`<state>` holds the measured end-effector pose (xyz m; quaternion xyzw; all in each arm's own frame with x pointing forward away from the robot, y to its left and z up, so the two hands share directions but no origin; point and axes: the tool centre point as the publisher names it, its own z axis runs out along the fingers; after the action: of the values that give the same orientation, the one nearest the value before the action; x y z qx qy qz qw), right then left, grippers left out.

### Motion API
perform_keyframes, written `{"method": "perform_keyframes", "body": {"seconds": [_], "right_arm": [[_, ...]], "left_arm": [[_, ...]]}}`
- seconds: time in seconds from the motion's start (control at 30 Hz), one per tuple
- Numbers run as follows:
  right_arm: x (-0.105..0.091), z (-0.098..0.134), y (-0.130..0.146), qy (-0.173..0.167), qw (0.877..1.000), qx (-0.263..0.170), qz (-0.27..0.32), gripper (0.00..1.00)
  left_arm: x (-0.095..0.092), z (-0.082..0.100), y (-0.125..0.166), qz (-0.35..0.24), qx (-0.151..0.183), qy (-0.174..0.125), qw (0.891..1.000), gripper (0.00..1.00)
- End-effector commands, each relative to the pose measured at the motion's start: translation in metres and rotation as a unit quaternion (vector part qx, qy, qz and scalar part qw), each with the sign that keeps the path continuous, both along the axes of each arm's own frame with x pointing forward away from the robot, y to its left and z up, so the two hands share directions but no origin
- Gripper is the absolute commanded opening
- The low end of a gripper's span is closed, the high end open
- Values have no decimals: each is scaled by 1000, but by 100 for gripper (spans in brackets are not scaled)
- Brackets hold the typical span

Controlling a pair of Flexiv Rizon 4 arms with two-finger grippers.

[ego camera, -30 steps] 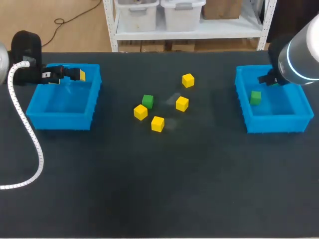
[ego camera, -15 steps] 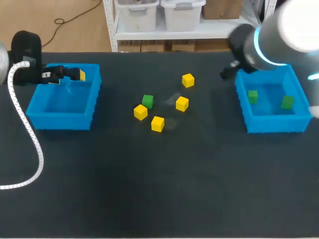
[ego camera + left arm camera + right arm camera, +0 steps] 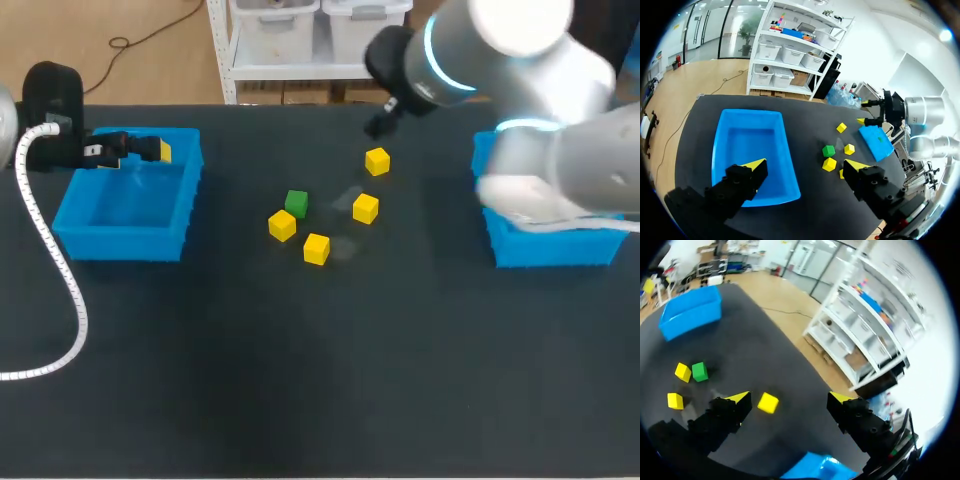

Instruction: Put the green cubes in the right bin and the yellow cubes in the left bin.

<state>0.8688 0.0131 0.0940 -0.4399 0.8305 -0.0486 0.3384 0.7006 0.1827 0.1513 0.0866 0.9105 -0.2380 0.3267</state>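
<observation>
Over left bin (image 3: 128, 215): left tool (image 3: 807, 165) is hanging at the far rim, fingers spread, empty.
Mid-worktop (image 3: 300, 380): four yellow cubes (image 3: 316, 248) and one green cube (image 3: 296, 203) are lying loose, well apart from both bins (open room all round).
Right tool (image 3: 790, 397): is hovering released just beside the far yellow cube (image 3: 377, 160).
Change: right arm (image 3: 520, 60) is swinging out from right bin (image 3: 545, 250) toward the middle.
</observation>
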Motion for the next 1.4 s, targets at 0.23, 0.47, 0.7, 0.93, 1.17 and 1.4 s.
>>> {"method": "perform_keyframes", "body": {"seconds": [0.23, 0.47, 0.7, 0.93, 1.17, 1.4], "right_arm": [[12, 5, 88, 101, 980, -97, 141, 100], [10, -7, 108, 137, 967, -101, 190, 100], [5, -24, 115, 174, 955, -96, 219, 100], [-2, -45, 120, 196, 950, -88, 225, 100], [-20, -45, 125, 208, 945, -91, 234, 100], [-40, -37, 126, 219, 941, -106, 235, 100]], "left_arm": [[-1, -1, 2, -3, -4, -3, 1000, 100], [-1, -1, 2, -3, -4, -3, 1000, 100], [-1, -1, 2, -3, -4, -3, 1000, 100], [-1, -1, 2, -3, -4, -3, 1000, 100], [-1, -1, 2, -3, -4, -3, 1000, 100], [-1, -1, 2, -3, -4, -3, 1000, 100]]}}
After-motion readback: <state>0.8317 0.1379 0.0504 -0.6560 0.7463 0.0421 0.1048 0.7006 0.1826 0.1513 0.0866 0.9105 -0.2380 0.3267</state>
